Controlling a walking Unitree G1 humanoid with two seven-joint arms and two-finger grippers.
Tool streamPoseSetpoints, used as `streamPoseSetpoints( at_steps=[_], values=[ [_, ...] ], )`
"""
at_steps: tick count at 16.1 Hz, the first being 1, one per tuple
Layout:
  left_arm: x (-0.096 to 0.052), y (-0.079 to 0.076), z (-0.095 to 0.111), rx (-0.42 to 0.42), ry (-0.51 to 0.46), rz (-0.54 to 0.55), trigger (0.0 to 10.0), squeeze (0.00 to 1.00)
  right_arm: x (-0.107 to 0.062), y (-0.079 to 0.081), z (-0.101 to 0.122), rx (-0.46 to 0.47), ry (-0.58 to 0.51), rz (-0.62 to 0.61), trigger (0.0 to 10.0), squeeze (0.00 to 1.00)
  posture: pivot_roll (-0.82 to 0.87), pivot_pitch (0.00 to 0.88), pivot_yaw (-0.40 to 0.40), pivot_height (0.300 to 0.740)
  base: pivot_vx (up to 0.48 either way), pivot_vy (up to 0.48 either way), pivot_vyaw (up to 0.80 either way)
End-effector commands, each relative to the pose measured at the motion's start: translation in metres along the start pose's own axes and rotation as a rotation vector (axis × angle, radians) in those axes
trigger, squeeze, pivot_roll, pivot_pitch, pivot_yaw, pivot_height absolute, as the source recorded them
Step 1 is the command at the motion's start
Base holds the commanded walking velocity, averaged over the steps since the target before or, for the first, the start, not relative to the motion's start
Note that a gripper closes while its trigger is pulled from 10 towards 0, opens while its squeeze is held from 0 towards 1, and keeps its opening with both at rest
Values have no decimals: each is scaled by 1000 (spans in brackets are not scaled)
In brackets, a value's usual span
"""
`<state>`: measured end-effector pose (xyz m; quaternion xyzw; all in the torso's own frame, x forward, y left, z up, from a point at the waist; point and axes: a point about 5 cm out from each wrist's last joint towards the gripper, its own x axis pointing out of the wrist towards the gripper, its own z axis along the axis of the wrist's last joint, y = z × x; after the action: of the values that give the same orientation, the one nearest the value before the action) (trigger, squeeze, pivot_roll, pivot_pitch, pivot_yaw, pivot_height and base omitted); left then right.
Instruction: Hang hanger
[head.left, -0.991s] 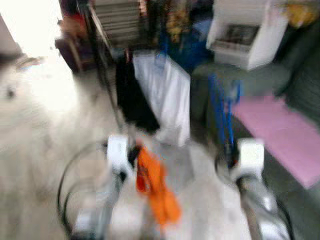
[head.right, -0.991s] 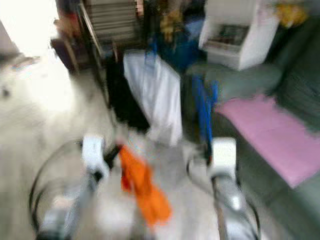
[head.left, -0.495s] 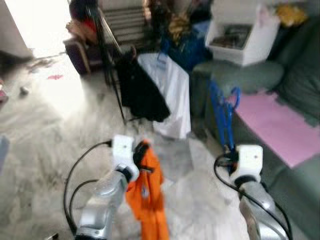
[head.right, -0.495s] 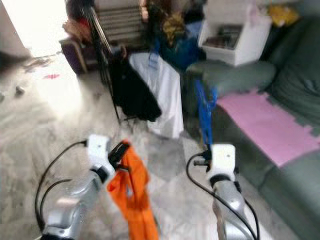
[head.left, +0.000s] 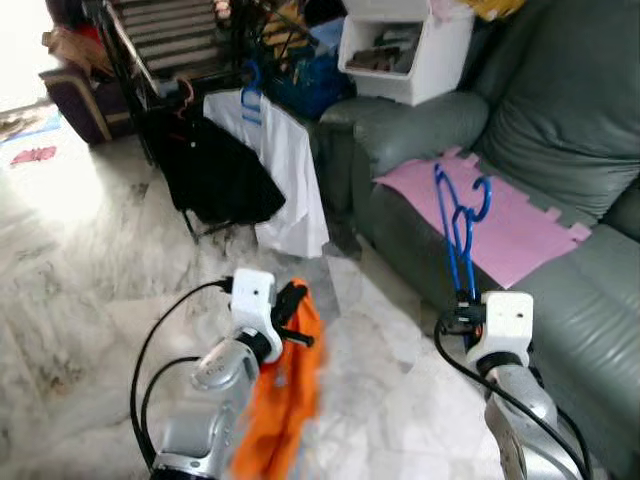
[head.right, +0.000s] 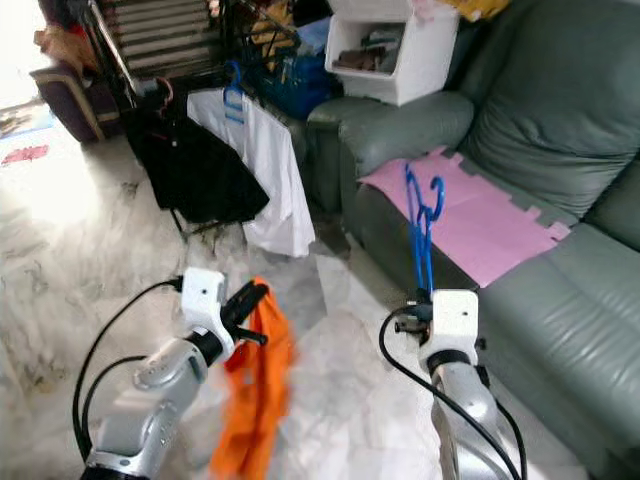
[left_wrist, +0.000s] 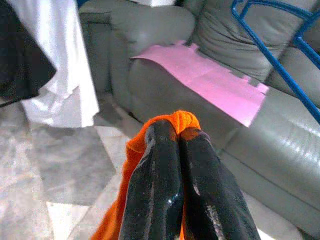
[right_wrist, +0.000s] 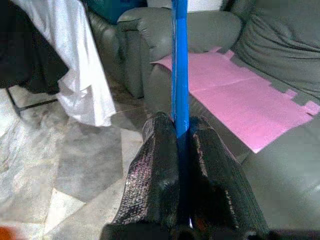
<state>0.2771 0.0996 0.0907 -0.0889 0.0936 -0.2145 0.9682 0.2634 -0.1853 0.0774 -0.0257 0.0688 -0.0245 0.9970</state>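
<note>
- Head views: my right claw (head.left: 466, 300) grips the blue hanger (head.left: 457, 225) by its lower bar, so the hook stands up at twelve o'clock, ready for a rail. My left claw (head.left: 296, 310) pinches the orange garment (head.left: 285, 400), which droops toward six.
- The clothes rack (head.right: 130, 75) with a white shirt (head.right: 265, 175) sits at about ten o'clock, well apart from the hanger.
- Left wrist view: fingers (left_wrist: 155, 185) closed on orange cloth, the pink mat (left_wrist: 205, 77) beyond.
- Right wrist view: fingers (right_wrist: 155, 175) clamp the blue bar between them, over the grey sofa (right_wrist: 280, 45).
</note>
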Motion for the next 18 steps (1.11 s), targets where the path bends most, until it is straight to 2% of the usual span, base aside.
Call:
streamPoseSetpoints(
  at_steps=[1, 5, 6, 13, 15, 16, 18],
  values=[
    [0, 6, 9, 12, -31, 27, 10000, 0, 4, 10, 6, 8, -21, 25, 10000, 0, -38, 41, 25, 740, 0, 0, 0],
    [3, 10, 11, 35, -39, 79, 10000, 0, 5, 11, 5, 14, -13, 35, 10000, 0, -48, 33, 34, 740, 0, 0, 0],
    [6, 12, 13, 40, -46, 89, 10000, 0, 4, 12, 7, -10, -28, 50, 10000, 0, -50, 31, 36, 740, 0, 0, 0],
    [13, 14, 21, 56, -71, 101, 10000, 0, 5, 15, 10, -1, -40, 70, 10000, 0, -51, 27, 37, 740, 0, 0, 777],
    [20, 24, 34, 92, -97, 149, 10000, 0, 5, 17, 9, -9, -24, 106, 10000, 0, -51, 28, 36, 740, 0, 0, 244],
    [32, 26, 46, 112, -117, 143, 10000, 0, 4, 16, 11, -30, -21, 148, 10000, 0, -43, 31, 33, 740, 0, 0, 0],
    [47, 26, 53, 167, -96, 149, 10000, 0, 2, 13, 10, -96, 10, 199, 10000, 0, -42, 31, 33, 740, 0, 0, 0]
  ],
)
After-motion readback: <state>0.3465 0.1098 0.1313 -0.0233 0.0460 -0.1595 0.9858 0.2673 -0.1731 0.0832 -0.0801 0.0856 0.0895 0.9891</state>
